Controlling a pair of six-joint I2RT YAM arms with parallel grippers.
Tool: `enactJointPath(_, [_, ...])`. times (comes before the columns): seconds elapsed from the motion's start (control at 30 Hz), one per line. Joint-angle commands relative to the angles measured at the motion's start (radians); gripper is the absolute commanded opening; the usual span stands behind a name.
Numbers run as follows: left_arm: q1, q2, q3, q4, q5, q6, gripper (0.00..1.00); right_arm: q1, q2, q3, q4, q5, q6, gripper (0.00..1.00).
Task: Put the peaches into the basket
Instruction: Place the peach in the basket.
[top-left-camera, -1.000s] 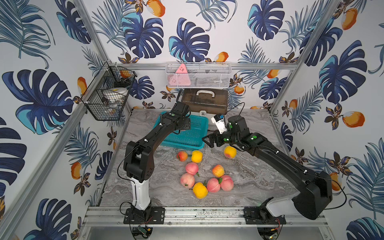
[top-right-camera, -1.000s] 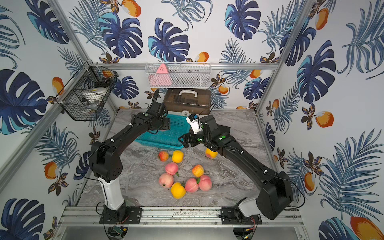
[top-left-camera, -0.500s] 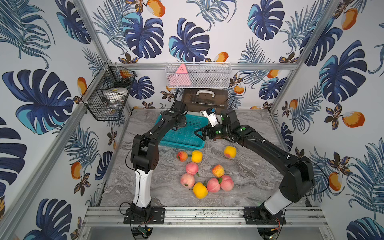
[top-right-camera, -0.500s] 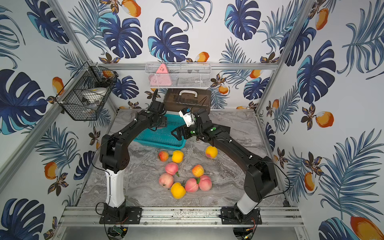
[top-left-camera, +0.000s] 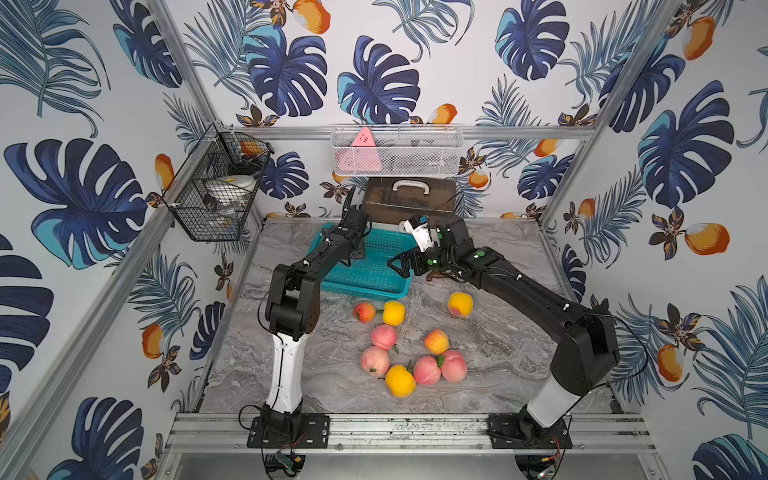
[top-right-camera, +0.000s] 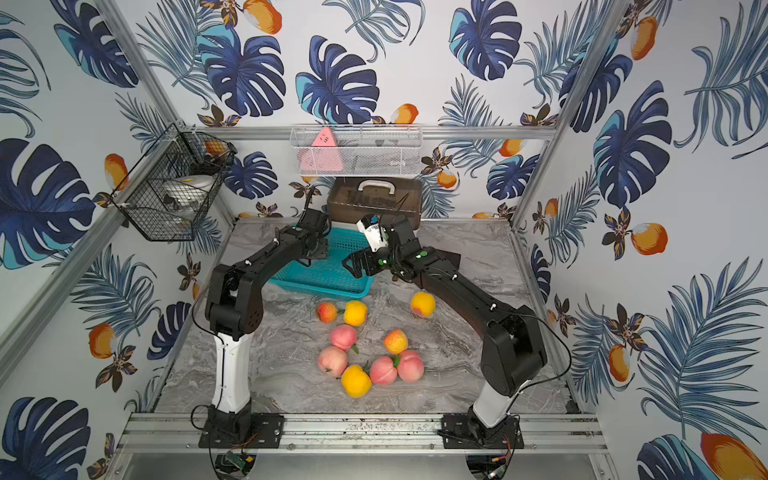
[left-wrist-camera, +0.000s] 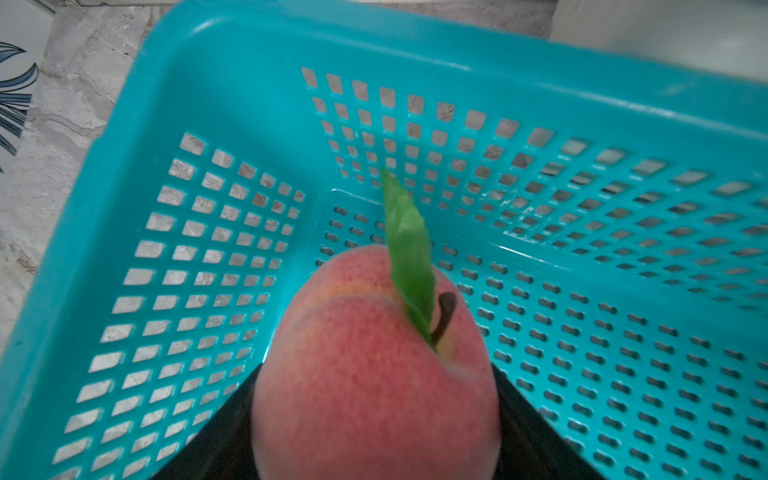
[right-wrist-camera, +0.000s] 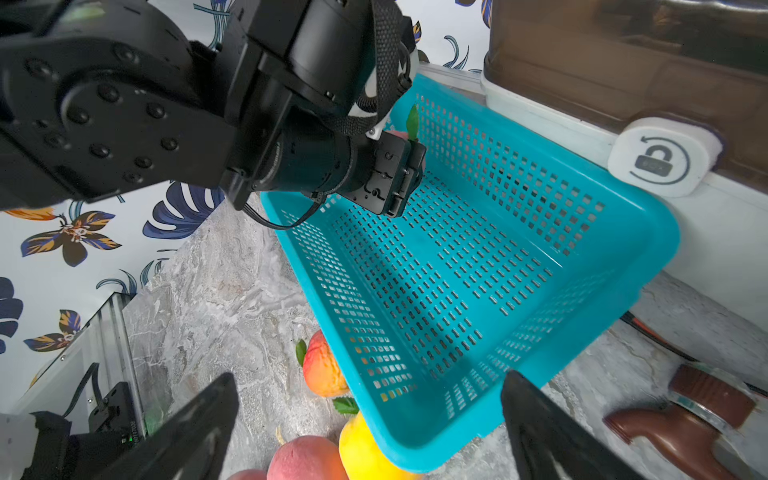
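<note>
Left gripper (left-wrist-camera: 374, 453) clasps a pink peach (left-wrist-camera: 374, 374) over the basket (left-wrist-camera: 199, 95), seemingly not touching its floor.

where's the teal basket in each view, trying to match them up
Top view: teal basket mid-table toward the back wall, behind the loose peaches.
Top view: same place.
Left wrist: fills the frame, with a peach in front of it.
Right wrist: centre to right.
Shared landmark: brown case directly behind the basket, in both top views and the right wrist view; not clear in the left wrist view.
</note>
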Motion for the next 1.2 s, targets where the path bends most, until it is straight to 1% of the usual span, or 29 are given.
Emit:
enactJointPath(0.0, [0.001, 0.015, 0.009, 0.035, -0.060, 0.018, 0.72, -0.002, -0.008, -0.010, 0.007, -0.001, -0.006, 1.00])
enactJointPath(0.23, [0.003, 0.043, 0.011, 0.048, -0.079, 0.015, 0.72, -0.010, -0.003, -0.009, -0.003, 0.001, 0.005, 1.00])
enactJointPath(0.43, [0.006, 0.060, 0.026, 0.054, -0.109, 0.015, 0.73, -0.010, 0.005, -0.014, 0.028, -0.027, 0.025, 1.00])
enactJointPath(0.7, [0.015, 0.085, 0.014, 0.071, -0.101, 0.006, 0.73, -0.010, 0.012, -0.018, 0.034, -0.016, 0.031, 1.00])
enactJointPath(0.73, [0.015, 0.087, 0.011, 0.072, -0.101, 0.005, 0.73, -0.038, 0.015, -0.015, 0.035, -0.020, 0.035, 1.00])
enactJointPath(0.83, [0.017, 0.090, 0.008, 0.077, -0.098, 0.006, 0.73, -0.041, 0.020, -0.012, 0.036, -0.022, 0.037, 1.00])
enactJointPath(0.97, [0.017, 0.096, 0.000, 0.080, -0.093, 0.002, 0.77, -0.047, 0.024, -0.015, 0.035, -0.018, 0.038, 1.00])
enactJointPath(1.1, [0.017, 0.092, -0.020, 0.091, -0.085, -0.009, 0.78, -0.057, 0.025, -0.013, 0.027, -0.016, 0.039, 1.00])
enactJointPath(1.17, [0.017, 0.090, -0.024, 0.092, -0.086, -0.008, 0.80, -0.062, 0.021, -0.010, 0.019, -0.015, 0.036, 1.00])
